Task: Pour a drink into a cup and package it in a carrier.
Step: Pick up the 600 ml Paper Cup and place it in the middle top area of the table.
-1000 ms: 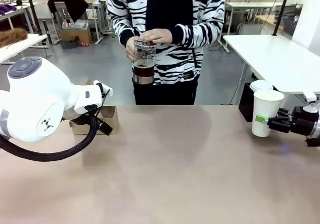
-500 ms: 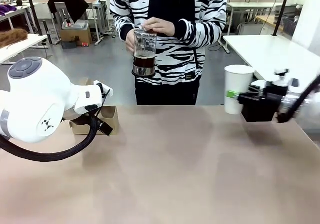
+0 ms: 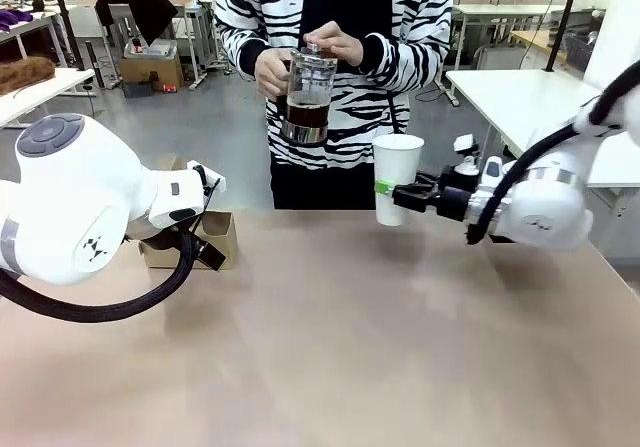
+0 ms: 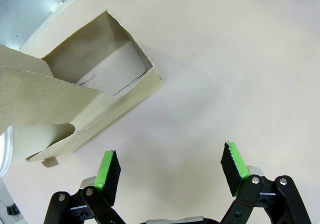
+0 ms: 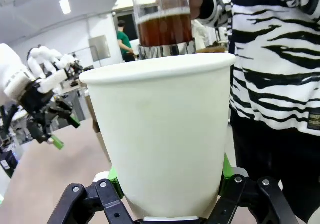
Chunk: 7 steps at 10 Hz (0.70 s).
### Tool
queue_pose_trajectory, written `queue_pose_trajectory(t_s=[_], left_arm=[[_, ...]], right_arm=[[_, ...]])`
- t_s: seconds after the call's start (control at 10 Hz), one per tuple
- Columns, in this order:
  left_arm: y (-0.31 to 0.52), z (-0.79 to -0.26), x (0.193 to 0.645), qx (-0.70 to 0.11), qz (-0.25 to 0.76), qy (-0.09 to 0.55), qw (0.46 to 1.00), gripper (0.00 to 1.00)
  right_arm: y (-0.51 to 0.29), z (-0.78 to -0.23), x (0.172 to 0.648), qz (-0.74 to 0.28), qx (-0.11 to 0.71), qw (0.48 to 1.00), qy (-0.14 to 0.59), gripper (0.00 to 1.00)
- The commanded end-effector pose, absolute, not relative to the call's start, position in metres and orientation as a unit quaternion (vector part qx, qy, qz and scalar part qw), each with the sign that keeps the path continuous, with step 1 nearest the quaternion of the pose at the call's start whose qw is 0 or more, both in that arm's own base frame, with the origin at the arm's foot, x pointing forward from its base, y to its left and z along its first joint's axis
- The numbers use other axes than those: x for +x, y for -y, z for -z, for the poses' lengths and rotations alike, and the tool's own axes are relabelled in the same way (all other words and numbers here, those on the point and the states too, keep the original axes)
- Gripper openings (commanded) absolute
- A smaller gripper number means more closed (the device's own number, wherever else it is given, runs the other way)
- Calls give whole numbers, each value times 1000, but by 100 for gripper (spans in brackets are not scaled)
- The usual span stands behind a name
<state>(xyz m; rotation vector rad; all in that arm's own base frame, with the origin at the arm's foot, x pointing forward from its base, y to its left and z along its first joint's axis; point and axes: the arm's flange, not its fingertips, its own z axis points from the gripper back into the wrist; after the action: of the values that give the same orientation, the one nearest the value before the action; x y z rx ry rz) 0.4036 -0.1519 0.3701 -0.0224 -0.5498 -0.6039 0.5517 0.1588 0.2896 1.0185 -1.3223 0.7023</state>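
Note:
My right gripper [image 3: 386, 189] is shut on the tall white paper cup [image 3: 397, 175] and holds it upright above the table's far edge, in front of the person. In the right wrist view the cup [image 5: 160, 129] stands between the green pads of my right gripper [image 5: 170, 174]. The person holds a glass pitcher in both hands, with the dark brown drink [image 3: 307, 114] in it, just left of and above the cup's rim. The drink [image 5: 165, 29] sits right behind the rim. The brown cardboard carrier [image 3: 218, 235] stands at the far left. My left gripper [image 4: 172, 166] hangs open beside the carrier [image 4: 95, 91].
My bulky left arm [image 3: 80, 202] covers the left part of the table. The person [image 3: 345, 67] in a striped top stands at the far edge. A white table [image 3: 540, 117] stands behind at the right. The tabletop [image 3: 340, 347] is bare in the middle and near side.
My right gripper has carried the cup from the right edge up and left to the person. The person has raised the pitcher and moved it right. The left arm has not moved.

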Motion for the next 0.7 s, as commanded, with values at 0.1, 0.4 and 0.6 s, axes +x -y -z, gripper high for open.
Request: queue_pose_trajectory(t_s=[0.1, 0.4, 0.6], left_arm=[[152, -370, 403, -12, 294, 268, 918, 100], [152, -370, 403, -12, 294, 268, 918, 100], [152, -370, 403, -12, 294, 268, 918, 100]], right_arm=[[-174, -261, 575, -300, 407, 625, 595, 80], [-164, -254, 579, -350, 418, 635, 548, 80], [-168, -250, 573, -304, 426, 626, 578, 80]])
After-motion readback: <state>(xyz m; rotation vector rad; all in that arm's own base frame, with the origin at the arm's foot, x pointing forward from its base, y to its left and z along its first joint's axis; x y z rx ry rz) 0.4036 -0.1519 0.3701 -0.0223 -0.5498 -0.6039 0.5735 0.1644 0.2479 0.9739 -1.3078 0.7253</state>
